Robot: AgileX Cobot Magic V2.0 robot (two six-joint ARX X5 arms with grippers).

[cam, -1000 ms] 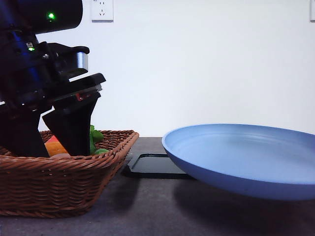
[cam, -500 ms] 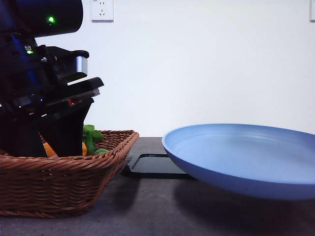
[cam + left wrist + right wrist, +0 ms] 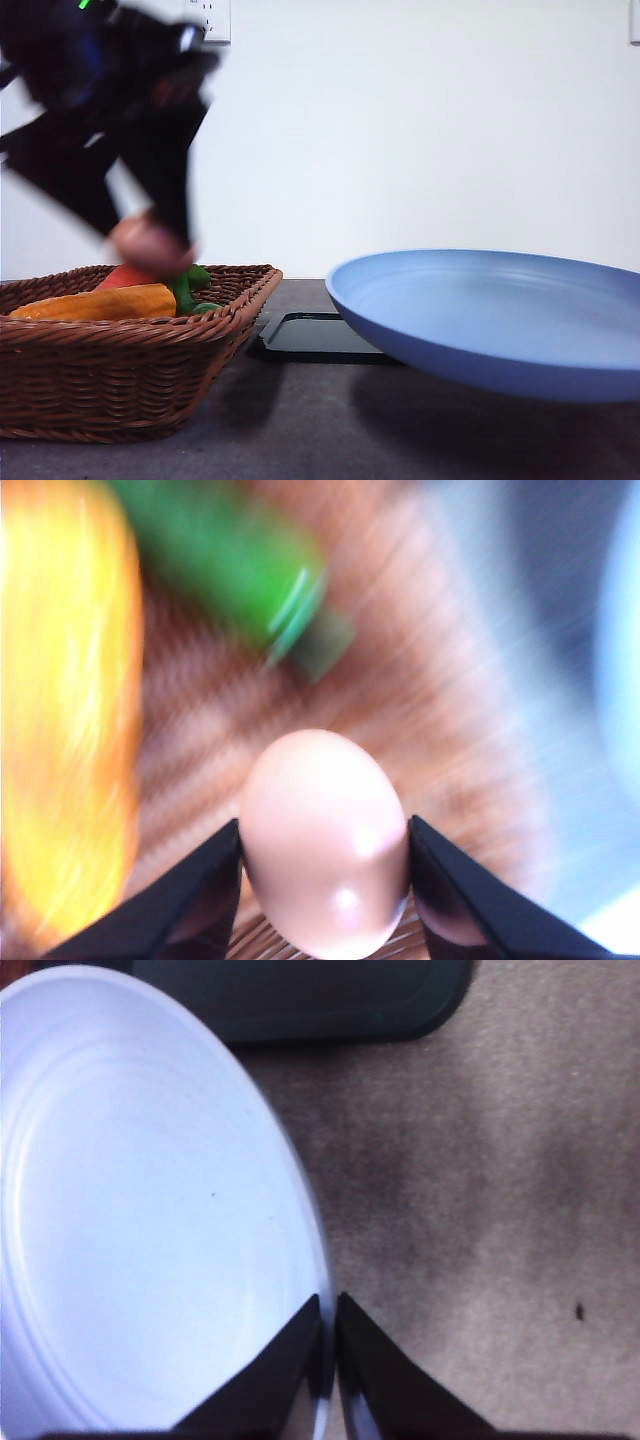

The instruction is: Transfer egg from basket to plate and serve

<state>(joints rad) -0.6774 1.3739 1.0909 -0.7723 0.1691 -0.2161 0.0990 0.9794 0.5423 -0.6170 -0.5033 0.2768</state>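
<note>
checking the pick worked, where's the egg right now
The egg is pinched in the left hand, lifted just above the basket at the front view's left, over the carrot.

The basket (image 3: pixel 120 345) serves as the landmark. Above its rim, the left gripper (image 3: pixel 150 245) hangs in open air, clamped on the egg (image 3: pixel 150 243), clear of the basket's contents. Inside the basket, directly beneath, lie an orange carrot (image 3: pixel 100 302) and green vegetables (image 3: pixel 192 285), crowding the floor. To the right of the basket, a low black tray (image 3: pixel 315 335) lies flat on the table (image 3: pixel 300 420), no barrier to passage overhead. Further right of the basket, the blue plate (image 3: pixel 480 320) is raised off the table, its near rim facing the basket; its rim is pinched by the right gripper (image 3: pixel 328 1360). The air between the basket and the plate is unobstructed.
</note>
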